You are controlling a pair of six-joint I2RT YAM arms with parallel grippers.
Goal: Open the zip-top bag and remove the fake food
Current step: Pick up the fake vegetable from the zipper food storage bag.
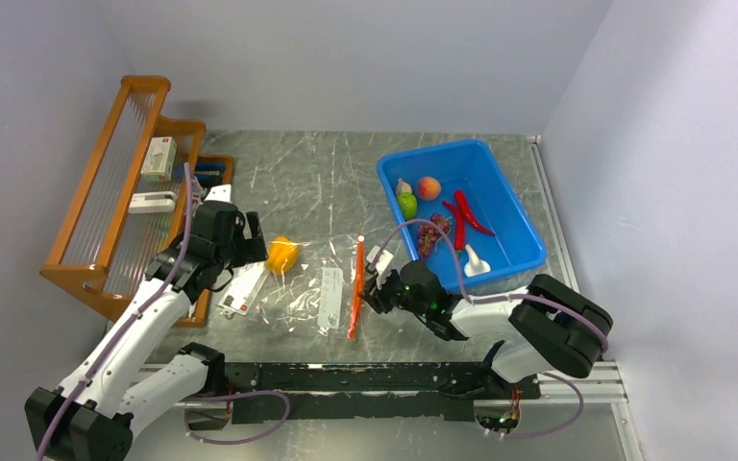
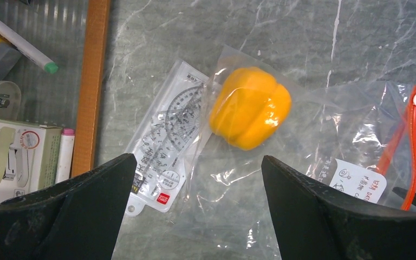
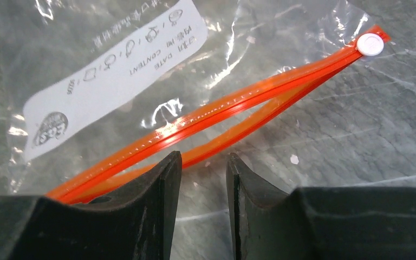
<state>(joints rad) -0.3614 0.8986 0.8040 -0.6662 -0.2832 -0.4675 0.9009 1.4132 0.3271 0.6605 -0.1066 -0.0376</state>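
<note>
Where zip-top bag (image 1: pixel 298 298) lies: crinkly, overlapping flat packet (image 2: pixel 165 146)
Left gripper (image 2: pixel 199 158): wide above glossy pepper (image 2: pixel 249 106)
Right gripper (image 3: pixel 204 157): narrow beside zip strip (image 3: pixel 233 106), grip unclear

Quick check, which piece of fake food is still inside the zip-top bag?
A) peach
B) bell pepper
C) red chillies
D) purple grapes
B: the orange-yellow bell pepper lies under the clear plastic of the zip-top bag, while the other pieces already lie in the blue bin.
</note>
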